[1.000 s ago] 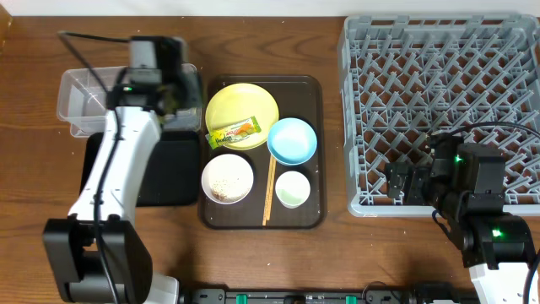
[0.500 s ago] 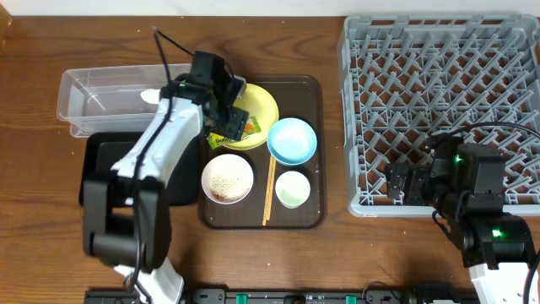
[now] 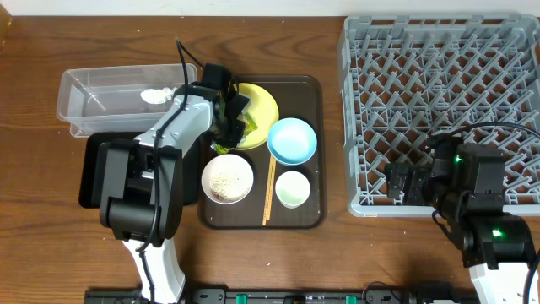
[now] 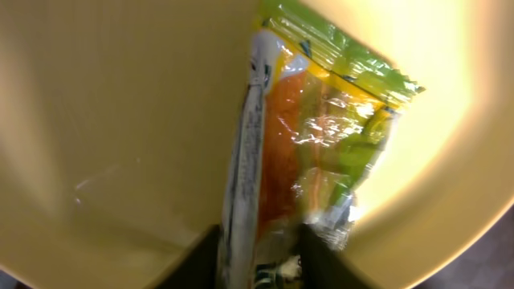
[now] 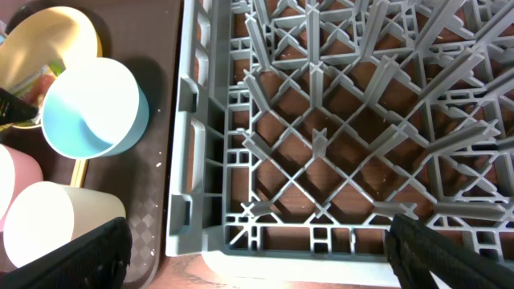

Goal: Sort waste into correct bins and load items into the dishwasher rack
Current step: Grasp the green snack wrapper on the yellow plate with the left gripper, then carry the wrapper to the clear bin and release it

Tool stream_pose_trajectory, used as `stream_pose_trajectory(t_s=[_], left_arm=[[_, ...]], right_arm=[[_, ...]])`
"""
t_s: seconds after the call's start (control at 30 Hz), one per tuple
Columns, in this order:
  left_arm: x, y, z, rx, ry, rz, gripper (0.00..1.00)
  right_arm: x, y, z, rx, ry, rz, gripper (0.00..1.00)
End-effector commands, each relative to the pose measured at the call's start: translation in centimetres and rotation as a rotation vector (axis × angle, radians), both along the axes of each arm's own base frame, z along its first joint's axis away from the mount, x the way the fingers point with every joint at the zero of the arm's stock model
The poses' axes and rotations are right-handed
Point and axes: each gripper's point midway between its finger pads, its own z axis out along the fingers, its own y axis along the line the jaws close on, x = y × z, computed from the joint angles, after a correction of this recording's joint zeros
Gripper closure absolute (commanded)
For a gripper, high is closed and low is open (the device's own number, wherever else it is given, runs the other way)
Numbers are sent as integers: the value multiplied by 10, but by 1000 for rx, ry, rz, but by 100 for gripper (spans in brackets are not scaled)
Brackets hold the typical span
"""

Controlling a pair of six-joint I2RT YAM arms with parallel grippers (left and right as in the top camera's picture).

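Since the snack wrapper (image 4: 321, 136) looks thin, slick and nearly weightless, a pinch at its middle should serve. The left fingers (image 4: 201, 261) straddle the wrapper's middle on the yellow plate (image 3: 263, 100), left of centre toward the table's far edge; whether they are clamped I cannot tell. The right fingers (image 5: 96, 253) gape over the rack (image 5: 321, 120). The wrapper's print is unreadable.

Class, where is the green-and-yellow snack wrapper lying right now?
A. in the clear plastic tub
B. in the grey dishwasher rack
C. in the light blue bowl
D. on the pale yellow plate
D: the left wrist view shows the snack wrapper resting on the pale yellow plate.
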Motion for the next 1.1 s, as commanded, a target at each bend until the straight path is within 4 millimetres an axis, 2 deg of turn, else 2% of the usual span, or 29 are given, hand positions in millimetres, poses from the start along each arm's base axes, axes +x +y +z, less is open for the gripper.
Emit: stream_pose_trajectory(t_s=[0.0, 0.1, 0.2, 0.3, 0.4, 0.5, 0.6, 0.73, 0.83, 0.93, 0.97, 1.03, 1.07], left_arm=[[6, 0, 9, 5, -28, -10, 81], [17, -1, 34, -15, -92, 28, 88], [28, -1, 72, -44, -183, 70, 89], [40, 8, 116, -86, -303, 151, 88], [52, 38, 154, -108, -408, 335, 89], [61, 78, 174, -131, -470, 551, 88], [68, 119, 174, -185, -470, 805, 88], [72, 162, 157, -285, -414, 1167, 88], [72, 180, 142, -353, -358, 1395, 89], [77, 186, 130, -381, -338, 1480, 87], [79, 187, 127, -382, -340, 1478, 83], [81, 187, 124, -380, -338, 1478, 61], [81, 187, 123, -380, -338, 1478, 60]], right_arm=[[2, 0, 9, 13, -19, -8, 1], [2, 0, 9, 13, -19, -8, 1], [2, 0, 9, 13, -19, -8, 1], [2, 0, 9, 13, -19, -8, 1], [2, 0, 9, 13, -19, -8, 1], [2, 0, 9, 13, -19, -8, 1], [2, 0, 9, 13, -19, -8, 1], [2, 0, 9, 13, -19, -8, 1], [2, 0, 9, 13, -19, -8, 1], [2, 0, 9, 13, -19, -8, 1], [2, 0, 9, 13, -19, -8, 1], [2, 0, 9, 13, -19, -8, 1], [2, 0, 9, 13, -19, -8, 1]])
